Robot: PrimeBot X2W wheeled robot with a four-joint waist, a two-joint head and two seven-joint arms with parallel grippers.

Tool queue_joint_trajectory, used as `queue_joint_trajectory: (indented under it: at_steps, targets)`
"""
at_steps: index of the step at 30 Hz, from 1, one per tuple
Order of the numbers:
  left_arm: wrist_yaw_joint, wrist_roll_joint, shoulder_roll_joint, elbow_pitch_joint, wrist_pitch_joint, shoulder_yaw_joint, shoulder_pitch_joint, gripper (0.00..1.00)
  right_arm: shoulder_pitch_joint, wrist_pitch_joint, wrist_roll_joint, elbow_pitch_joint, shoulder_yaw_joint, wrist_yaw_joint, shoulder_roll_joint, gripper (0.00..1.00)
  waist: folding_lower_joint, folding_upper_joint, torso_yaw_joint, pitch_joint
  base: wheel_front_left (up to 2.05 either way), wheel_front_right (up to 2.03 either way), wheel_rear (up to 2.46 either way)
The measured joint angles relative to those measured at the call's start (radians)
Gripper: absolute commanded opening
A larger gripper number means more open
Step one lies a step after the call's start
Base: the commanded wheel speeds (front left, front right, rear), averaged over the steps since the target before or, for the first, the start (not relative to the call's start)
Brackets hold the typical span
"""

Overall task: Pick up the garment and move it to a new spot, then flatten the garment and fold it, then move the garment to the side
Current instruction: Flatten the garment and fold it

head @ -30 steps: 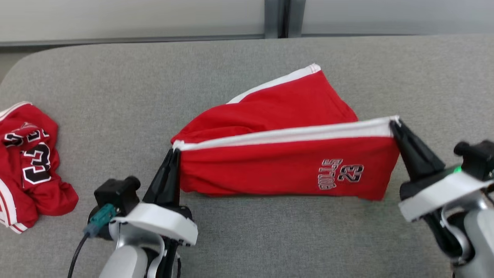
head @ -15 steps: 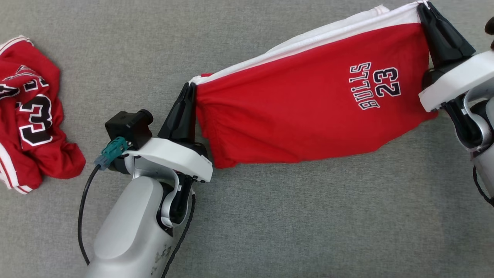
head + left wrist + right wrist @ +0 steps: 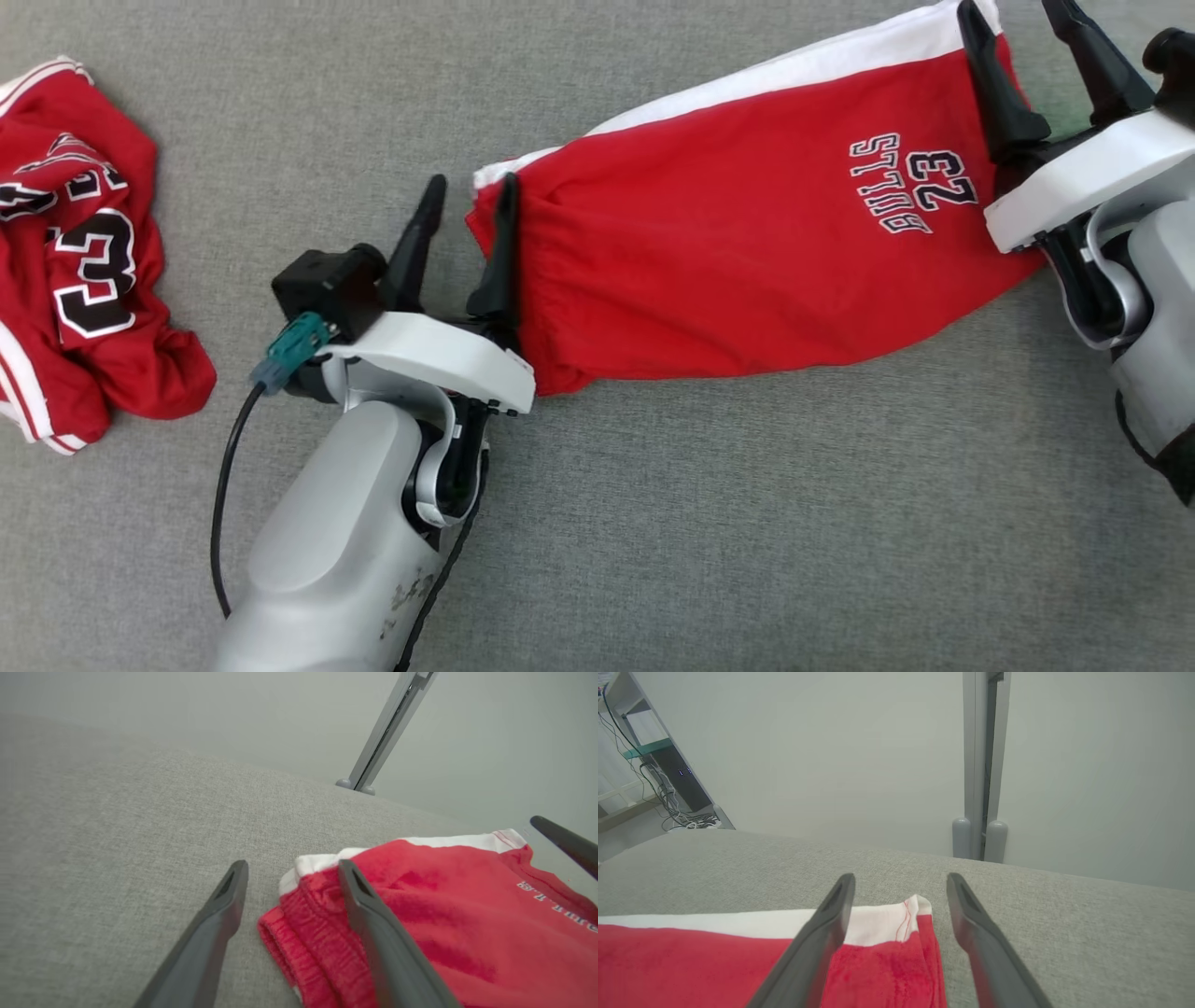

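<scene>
Bright, even, diffuse light in all three views. In the head view the red shorts (image 3: 728, 252) cast only a thin, soft shadow on the grey fabric surface (image 3: 747, 523). The left wrist view's far background looks hazy and soft.

A wide stretch of bare grey cushion (image 3: 766, 532) is left in front of the red shorts (image 3: 747, 261), between the two forearms, and passage there is unhindered. The middle band is taken up by the shorts, laid slantwise. At their gathered end the left gripper (image 3: 471, 182) is seen with fingers spread, one over the cloth and one over bare cushion. The right gripper (image 3: 1011, 9) is spread likewise at the white-trimmed corner. The far left is blocked by a crumpled jersey (image 3: 84, 252), well apart from the shorts, with an open lane between. Behind the cushion, reach is bounded by a pale wall (image 3: 831, 742) and a grey post (image 3: 980, 765).
</scene>
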State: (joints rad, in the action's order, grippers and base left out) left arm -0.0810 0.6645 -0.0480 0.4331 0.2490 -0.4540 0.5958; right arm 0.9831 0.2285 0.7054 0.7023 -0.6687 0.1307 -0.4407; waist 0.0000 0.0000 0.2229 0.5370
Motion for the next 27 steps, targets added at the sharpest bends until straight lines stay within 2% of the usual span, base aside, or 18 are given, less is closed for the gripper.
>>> queue_joint_trajectory:
  at_steps: [5,10,17,23,27]
  targets:
    - [-0.052,-0.077,0.0,-0.115,0.012,0.081,-0.064,1.0,-0.056,0.03,-0.014,-0.064,0.047,0.0,0.014,1.0,0.0,0.0,-0.028,-0.026,0.0,0.0,0.0]
    - [-0.083,-0.212,0.0,-0.284,0.013,0.171,-0.153,1.0,-0.161,0.033,-0.107,-0.225,0.198,0.0,0.026,1.0,0.0,0.0,-0.066,-0.052,0.0,0.0,0.0]
    - [-0.078,-0.335,-0.001,-0.362,0.013,0.241,-0.224,1.0,-0.369,0.033,-0.227,-0.385,0.365,0.0,0.066,1.0,0.0,0.0,-0.108,-0.104,0.0,0.0,0.0]
    - [-0.058,-0.385,-0.009,-0.321,0.013,0.254,-0.28,1.0,-0.548,0.028,-0.296,-0.472,0.463,0.0,0.097,1.0,0.0,0.0,-0.139,-0.156,0.0,0.0,0.0]
    - [-0.044,-0.404,-0.021,-0.281,0.013,0.253,-0.331,1.0,-0.691,-0.019,-0.329,-0.547,0.522,0.0,0.138,1.0,0.0,0.0,-0.163,-0.198,0.0,0.0,0.0]
